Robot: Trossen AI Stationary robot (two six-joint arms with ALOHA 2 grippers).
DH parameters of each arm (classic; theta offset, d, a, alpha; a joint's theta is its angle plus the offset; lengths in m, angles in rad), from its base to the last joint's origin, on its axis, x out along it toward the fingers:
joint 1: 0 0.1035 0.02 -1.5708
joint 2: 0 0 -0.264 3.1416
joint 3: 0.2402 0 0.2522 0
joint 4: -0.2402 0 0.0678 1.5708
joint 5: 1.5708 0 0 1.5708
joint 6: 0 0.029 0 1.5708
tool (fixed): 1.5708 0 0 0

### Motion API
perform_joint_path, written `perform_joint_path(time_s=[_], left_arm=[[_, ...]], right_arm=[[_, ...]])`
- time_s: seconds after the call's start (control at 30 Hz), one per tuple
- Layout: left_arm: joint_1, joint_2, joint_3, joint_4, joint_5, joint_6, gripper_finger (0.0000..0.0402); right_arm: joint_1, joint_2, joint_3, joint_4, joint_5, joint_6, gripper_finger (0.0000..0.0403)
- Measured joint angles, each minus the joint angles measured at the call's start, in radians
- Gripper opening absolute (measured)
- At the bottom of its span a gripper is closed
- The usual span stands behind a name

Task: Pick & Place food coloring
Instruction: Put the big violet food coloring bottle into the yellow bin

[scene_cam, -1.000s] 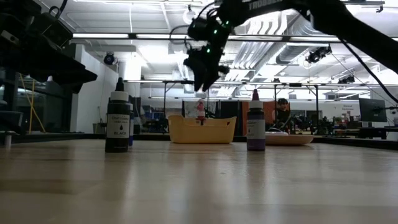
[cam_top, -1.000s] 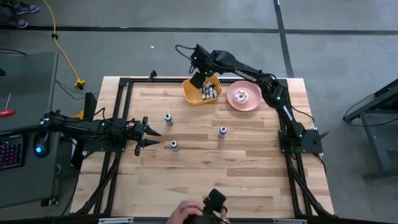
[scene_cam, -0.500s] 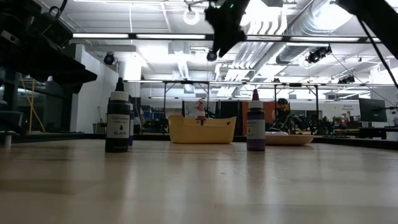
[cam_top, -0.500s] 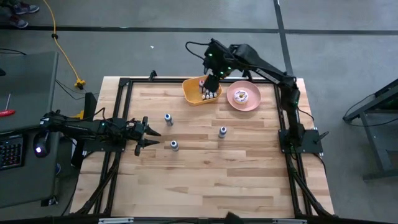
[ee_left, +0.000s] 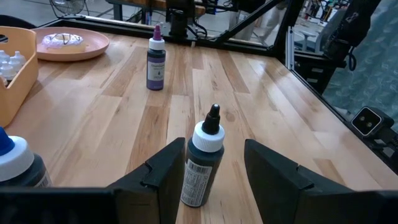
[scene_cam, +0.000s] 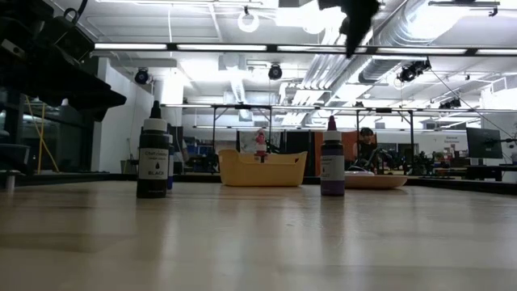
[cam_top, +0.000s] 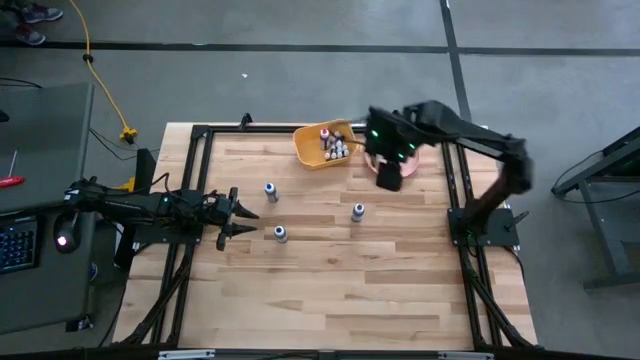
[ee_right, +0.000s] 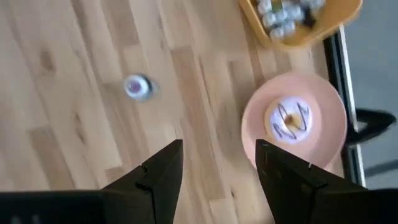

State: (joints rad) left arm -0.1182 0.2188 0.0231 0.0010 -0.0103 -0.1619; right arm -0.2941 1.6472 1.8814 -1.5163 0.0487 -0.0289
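A wooden table (cam_top: pixel 330 280) with a black frame is seen. 3 small bottles are stood upright on it: 1 black bottle (ee_left: pixel 203 166), 1 purple bottle (ee_left: pixel 155 58) and 1 blue-capped bottle (cam_top: pixel 270 190). A yellow basket (cam_top: pixel 308 148) and a pink plate (ee_left: pixel 74 47) are set near the far edge.

- bottles in yellow bin (cam_top: pixel 325 146): high view, too small to count or read colours
- low view: bin wall hides all but one red-capped bottle (scene_cam: pixel 260 141)
- right tool (scene_cam: pixel 353 24): cut off by low view's top edge
- blue-capped bottle (ee_left: pixel 17 163): cut by left wrist view's edge
- right wrist view blurred; bottle on surface (ee_right: pixel 137 86) is a smear
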Motion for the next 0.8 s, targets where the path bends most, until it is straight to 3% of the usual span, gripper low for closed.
perform_joint_path(time_s=[0.23,0.47,0.63,0.8], left_arm=[[0.0,0.0,0.0,0.0,0.0,0.0,0.0163],[0.0,0.0,0.0,0.0,0.0,0.0,0.0163],[0.0,0.0,0.0,0.0,0.0,0.0,0.0163],[0.0,0.0,0.0,0.0,0.0,0.0,0.0163]], right_arm=[[0.051,-0.306,-0.468,0.291,-0.005,0.064,0.0191],[0.102,-0.495,-0.846,0.63,-0.087,0.163,0.0191],[0.132,-0.561,-1.045,0.798,-0.122,0.18,0.0191],[0.138,-0.561,-1.135,0.893,-0.131,0.16,0.0191]])
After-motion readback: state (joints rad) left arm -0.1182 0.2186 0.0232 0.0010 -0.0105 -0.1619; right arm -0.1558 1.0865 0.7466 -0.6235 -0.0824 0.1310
